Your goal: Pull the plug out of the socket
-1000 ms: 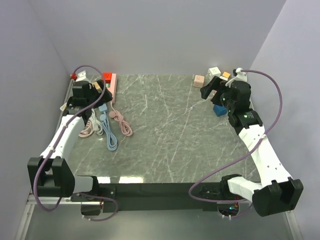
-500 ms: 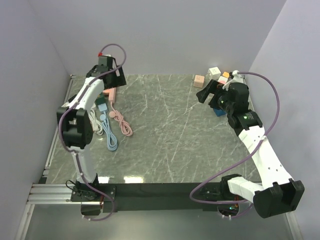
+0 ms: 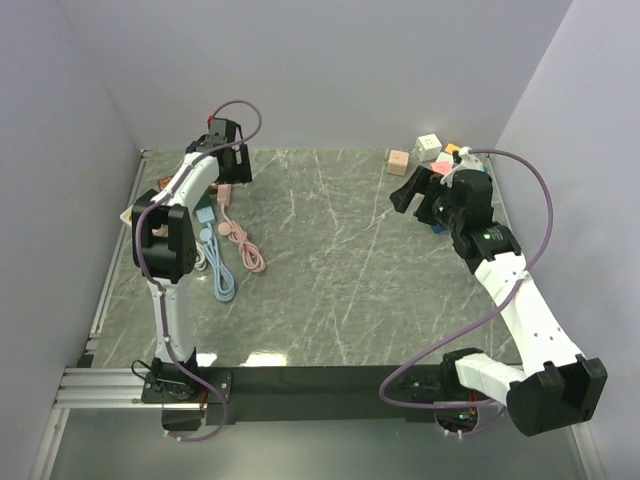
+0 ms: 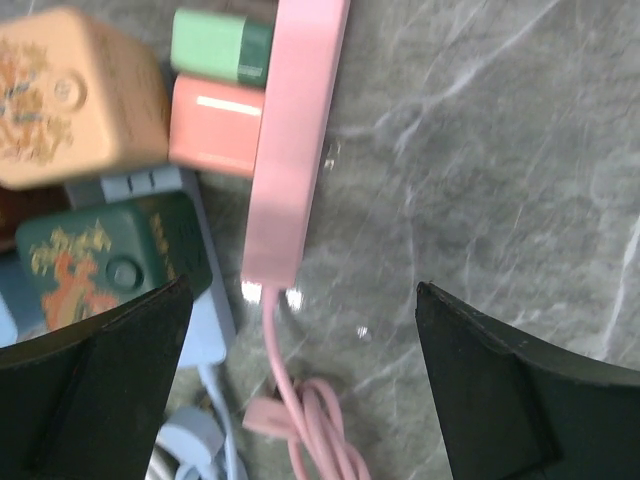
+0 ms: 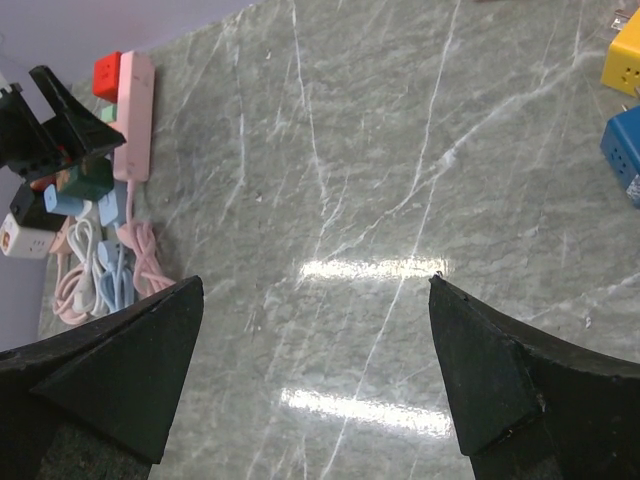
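Observation:
A pink power strip (image 4: pixel 300 140) lies on the marble table, with a green plug (image 4: pixel 222 45) and a salmon plug (image 4: pixel 215 125) seated in its left side. Its pink cord (image 4: pixel 300 430) coils below it. My left gripper (image 4: pixel 304 290) is open and empty, hovering just above the strip's cord end. In the top view the left gripper (image 3: pixel 222 165) covers most of the strip (image 3: pixel 225 192) at the back left. My right gripper (image 3: pixel 415 190) is open and empty at the back right, far from the strip. The right wrist view shows the strip (image 5: pixel 135 115) with a red plug (image 5: pixel 106 70).
A peach adapter (image 4: pixel 75 95), a dark green adapter (image 4: pixel 110 255) and a blue strip (image 4: pixel 205 320) crowd the pink strip's left side. Coiled pink (image 3: pixel 247 250) and blue (image 3: pixel 221 275) cables lie in front. Coloured cubes (image 3: pixel 398 160) and a blue block (image 3: pixel 437 222) sit at the back right.
My left arm has swung from the left side up and over to the back, and its gripper now sits over the pink strip. My right gripper has edged slightly left.

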